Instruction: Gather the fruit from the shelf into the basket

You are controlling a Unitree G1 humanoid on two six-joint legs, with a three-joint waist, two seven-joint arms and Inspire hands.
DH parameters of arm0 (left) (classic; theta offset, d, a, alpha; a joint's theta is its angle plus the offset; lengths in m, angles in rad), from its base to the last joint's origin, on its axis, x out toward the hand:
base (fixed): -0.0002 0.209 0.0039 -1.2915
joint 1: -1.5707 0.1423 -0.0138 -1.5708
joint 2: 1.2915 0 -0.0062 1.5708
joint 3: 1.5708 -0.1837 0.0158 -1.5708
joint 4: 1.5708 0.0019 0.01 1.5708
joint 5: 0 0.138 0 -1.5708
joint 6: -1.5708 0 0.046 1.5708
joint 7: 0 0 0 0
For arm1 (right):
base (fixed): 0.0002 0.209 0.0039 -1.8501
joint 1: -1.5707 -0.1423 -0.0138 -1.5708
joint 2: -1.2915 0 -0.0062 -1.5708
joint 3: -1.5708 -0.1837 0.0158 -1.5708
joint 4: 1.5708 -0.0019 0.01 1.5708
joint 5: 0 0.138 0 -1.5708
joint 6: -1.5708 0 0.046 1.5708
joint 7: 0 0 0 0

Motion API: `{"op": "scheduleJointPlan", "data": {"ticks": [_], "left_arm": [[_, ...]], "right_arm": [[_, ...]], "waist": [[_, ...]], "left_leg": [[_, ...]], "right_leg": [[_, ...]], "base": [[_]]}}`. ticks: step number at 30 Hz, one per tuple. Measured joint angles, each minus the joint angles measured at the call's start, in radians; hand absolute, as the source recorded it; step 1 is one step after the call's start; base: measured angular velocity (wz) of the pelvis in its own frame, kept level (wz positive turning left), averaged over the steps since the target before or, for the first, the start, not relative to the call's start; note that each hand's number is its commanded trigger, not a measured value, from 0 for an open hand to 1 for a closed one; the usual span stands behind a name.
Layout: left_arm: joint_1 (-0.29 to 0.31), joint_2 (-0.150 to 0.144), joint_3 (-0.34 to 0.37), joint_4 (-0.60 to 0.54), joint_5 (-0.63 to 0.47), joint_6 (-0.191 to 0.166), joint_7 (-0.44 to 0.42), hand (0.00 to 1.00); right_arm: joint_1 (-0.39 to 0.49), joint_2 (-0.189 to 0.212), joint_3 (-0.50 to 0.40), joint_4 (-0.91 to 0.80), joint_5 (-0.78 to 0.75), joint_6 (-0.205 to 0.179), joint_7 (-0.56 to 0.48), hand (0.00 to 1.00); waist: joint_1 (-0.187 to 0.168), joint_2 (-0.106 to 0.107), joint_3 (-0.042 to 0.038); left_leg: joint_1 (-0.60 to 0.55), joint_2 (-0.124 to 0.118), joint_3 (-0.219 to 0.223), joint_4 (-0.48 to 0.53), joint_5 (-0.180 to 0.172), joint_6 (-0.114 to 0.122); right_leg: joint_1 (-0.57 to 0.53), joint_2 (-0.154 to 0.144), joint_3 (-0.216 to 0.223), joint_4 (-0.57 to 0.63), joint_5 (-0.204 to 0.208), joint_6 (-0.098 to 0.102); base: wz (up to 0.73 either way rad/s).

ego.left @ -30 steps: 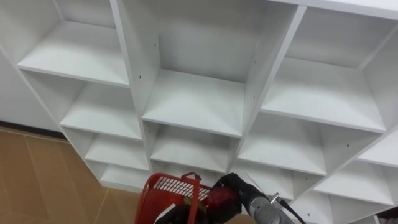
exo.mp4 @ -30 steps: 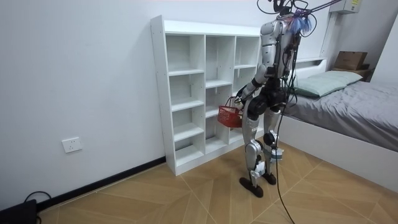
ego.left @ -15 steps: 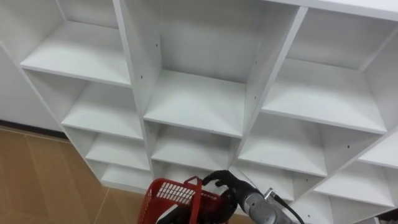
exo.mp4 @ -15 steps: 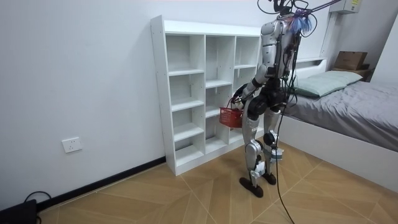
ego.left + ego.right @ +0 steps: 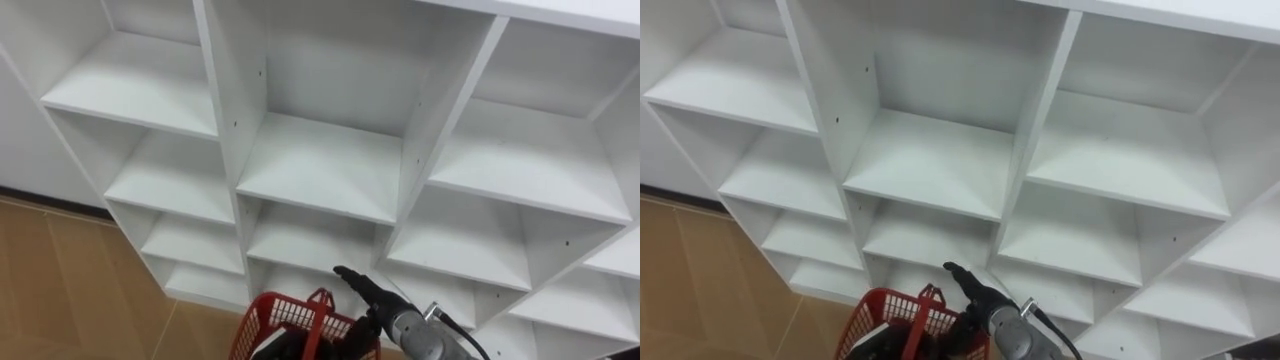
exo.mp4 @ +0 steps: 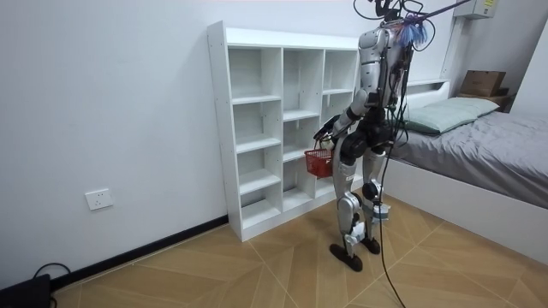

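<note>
I stand facing the white closet [image 5: 320, 165], and every shelf in sight is bare. A red wire basket [image 5: 275, 318] hangs in front of its lower shelves. My left hand [image 5: 290, 348] shows dark at the bottom edge, curled on the basket's handle [image 5: 320, 300]. Just above the basket's right side is my right hand [image 5: 368, 292], open, its fingers straight and pointing at the shelves, holding nothing. The hands hide most of the basket's inside. In the room view the right hand [image 6: 325, 133] is raised above the basket [image 6: 318, 161].
Wooden floor [image 5: 60, 270] lies to my left below the closet. In the room view a bed [image 6: 479, 145] stands close behind me at the room view's right, and a bare wall with a socket [image 6: 99, 198] runs along its left.
My right hand was curled round a red fruit over the basket. It has straightened its fingers and lifted clear, and the fruit is no longer in it.
</note>
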Motion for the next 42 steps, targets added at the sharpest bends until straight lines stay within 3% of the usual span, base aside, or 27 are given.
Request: {"op": "scheduleJointPlan", "data": {"ticks": [11,17,20,28,34,42], "left_arm": [[-0.002,0.001,0.004,-0.002,-0.002,0.0,0.002,1.0],[0.005,0.0,0.067,-0.014,-0.005,-0.001,0.004,1.0],[0.004,0.001,0.116,-0.019,-0.005,-0.002,0.01,1.0],[0.012,0.032,0.234,-0.016,-0.007,-0.032,0.063,1.0],[0.016,0.022,0.322,0.016,-0.007,-0.045,0.125,1.0],[0.025,0.025,0.356,0.017,-0.007,-0.048,0.189,1.0]], "right_arm": [[-0.001,0.0,-0.001,0.0,0.003,-0.004,-0.013,0.0],[0.02,-0.051,-0.016,-0.11,-0.001,-0.031,-0.023,0.0],[0.026,-0.064,-0.039,-0.131,0.008,-0.05,-0.046,0.0],[0.107,-0.113,-0.164,-0.155,0.003,-0.093,-0.099,0.0],[0.177,-0.131,-0.252,-0.159,-0.079,-0.114,-0.152,0.0],[0.216,-0.156,-0.279,-0.2,-0.079,-0.126,-0.209,0.0]], "waist": [[-0.001,-0.005,0.0056],[-0.019,-0.004,0.0078],[-0.024,0.001,0.0027],[-0.066,0.049,-0.0038],[-0.08,0.065,-0.008],[-0.085,0.082,-0.0169]], "left_leg": [[0.003,-0.002,-0.002,0.004,0.0,0.0],[-0.005,0.0,-0.009,-0.004,-0.001,0.002],[0.0,-0.001,-0.007,-0.003,-0.002,0.002],[0.052,-0.003,0.006,-0.012,-0.004,0.006],[0.064,-0.001,0.016,-0.026,-0.005,0.007],[0.066,0.002,0.041,-0.029,-0.005,0.007]], "right_leg": [[0.012,0.0,0.001,-0.003,-0.001,0.002],[-0.003,0.003,0.003,-0.002,0.0,0.003],[0.002,0.002,0.002,-0.002,0.0,0.003],[0.051,0.0,0.017,-0.012,-0.001,0.005],[0.051,0.003,0.028,-0.015,-0.001,0.006],[0.05,0.01,0.061,-0.014,0.001,0.007]], "base": [[0.01],[0.0],[0.0],[-0.02],[-0.05],[-0.1]]}}
